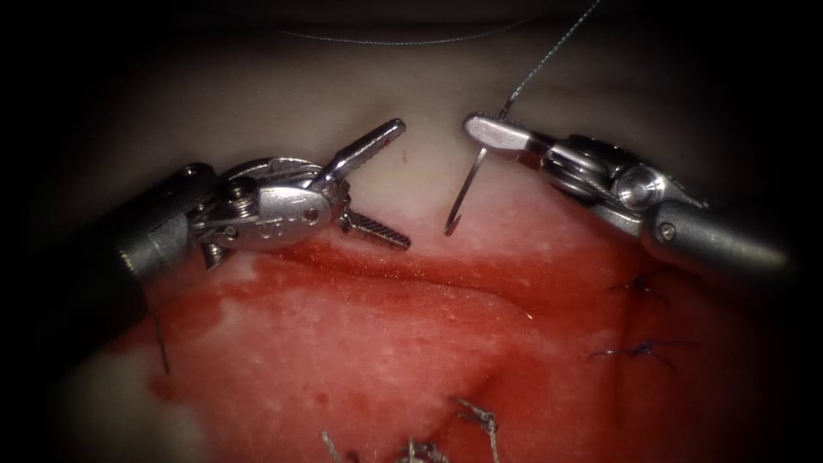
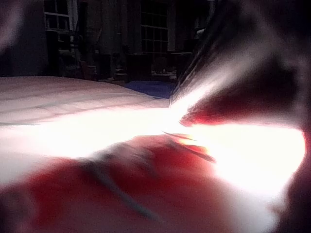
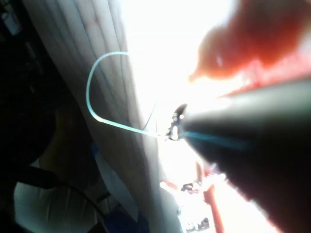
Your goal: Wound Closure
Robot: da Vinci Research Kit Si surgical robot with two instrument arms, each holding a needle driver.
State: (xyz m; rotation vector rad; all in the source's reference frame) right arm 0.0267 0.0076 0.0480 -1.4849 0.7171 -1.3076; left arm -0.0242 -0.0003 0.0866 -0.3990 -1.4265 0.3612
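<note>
Nearest me, at the near edge of the tissue [image 1: 343,343], I see cut ends of thread [image 1: 480,420] lying in the red fluid [image 1: 360,266]. To the right sit two dark finished stitches [image 1: 643,350], one just beyond the other. Past them the cut [image 1: 446,283] runs left to right as a shadowed seam under the fluid.

Farther back, my left end effector [image 1: 377,184] hovers over the left part of the cut with its jaws spread wide and nothing in them. My right end effector [image 1: 484,130] is clamped on the needle [image 1: 463,193] near its thread end — the curve hangs down free and its point hovers just above the pale far bank of the cut, not in the tissue. The thread [image 1: 549,56] rises from the clamped end and runs off far right; the right wrist view shows it looping away as a pale strand [image 3: 97,97].

I judge this to be the moment between bites: needle loaded, no entry made. A next bite calls for a square point on the far bank, left of the finished stitches — and slack in the thread.
</note>
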